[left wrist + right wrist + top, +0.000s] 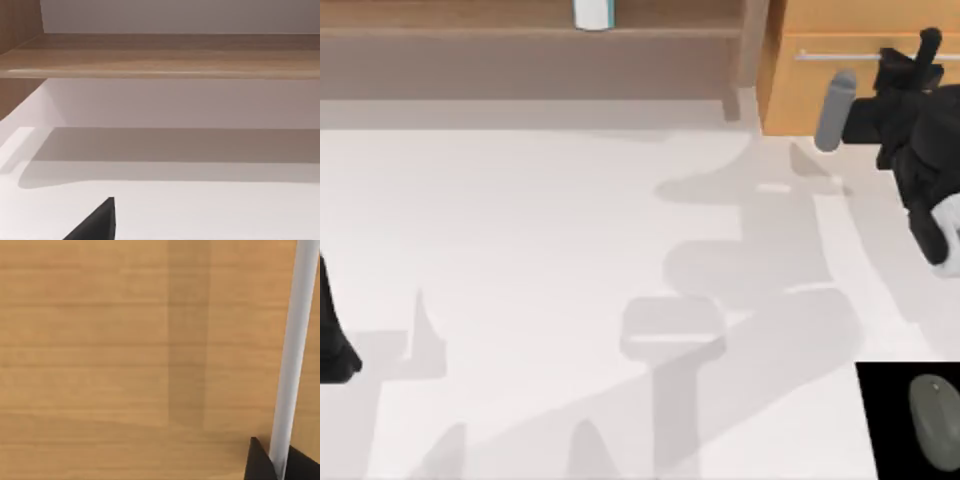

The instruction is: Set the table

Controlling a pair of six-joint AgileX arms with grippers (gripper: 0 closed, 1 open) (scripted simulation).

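Observation:
The white table (pixel 520 260) spreads across the top view. My right gripper (pixel 926 46) is at the back right, against the orange-wood drawer cabinet (pixel 840 25). In the right wrist view its black fingertips (pixel 260 462) sit close on either side of the silver bar handle (pixel 294 350), with the right gripper (pixel 280 465) shut on it. My left arm (pixel 332 340) rests parked at the table's left edge.
A brown wooden shelf (pixel 470 50) runs along the back left, with a white and teal container (pixel 592 14) on it. The shelf board (pixel 160 55) also crosses the left wrist view. A grey mouse (pixel 935 420) lies on a black mat (pixel 885 420) at the front right corner.

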